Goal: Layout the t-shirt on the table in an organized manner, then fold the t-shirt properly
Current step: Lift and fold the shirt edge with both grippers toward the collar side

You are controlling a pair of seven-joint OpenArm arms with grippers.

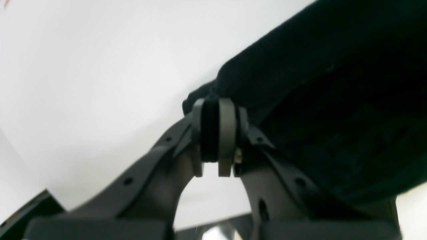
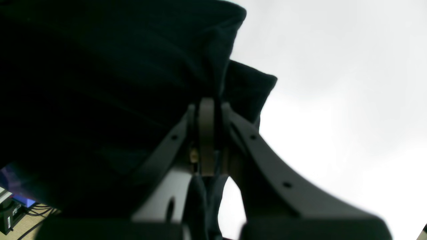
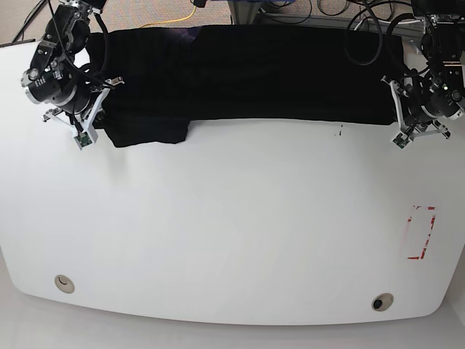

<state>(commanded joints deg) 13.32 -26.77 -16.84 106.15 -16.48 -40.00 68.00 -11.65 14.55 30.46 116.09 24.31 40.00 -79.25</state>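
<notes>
Left wrist view: left gripper [image 1: 218, 133] is clamped on a bunched edge of the black shirt [image 1: 320, 100], dark cloth squeezed betw. its grey pads. The rest of the fabric spreads up and to the right of the fingers, soft and matte, w/ a rounded fold along its edge. Smooth white table [image 1: 100, 83] fills the left half.

Right wrist view: right gripper [image 2: 208, 133] is pinched tight on shirt [image 2: 100, 83] cloth; a strip hangs down below the pads and a folded corner pokes out just right of the tips. The bulk drapes over the left side, wrinkled and nearly featureless in shadow. Table [image 2: 333, 100] is bright white at right.

Base view: shirt [image 3: 254, 73] lies as a long black band along the far edge of the table [image 3: 232, 233], stretched betw. the two arms. Right gripper [image 3: 94, 116] meets it at the picture's left end, where a sleeve-like flap juts toward the camera; left gripper [image 3: 399, 109] meets it at the right end. Table has rounded corners, two small round holes [image 3: 65, 283] near the front edge, and a red tape rectangle [image 3: 421, 233] at right.
</notes>
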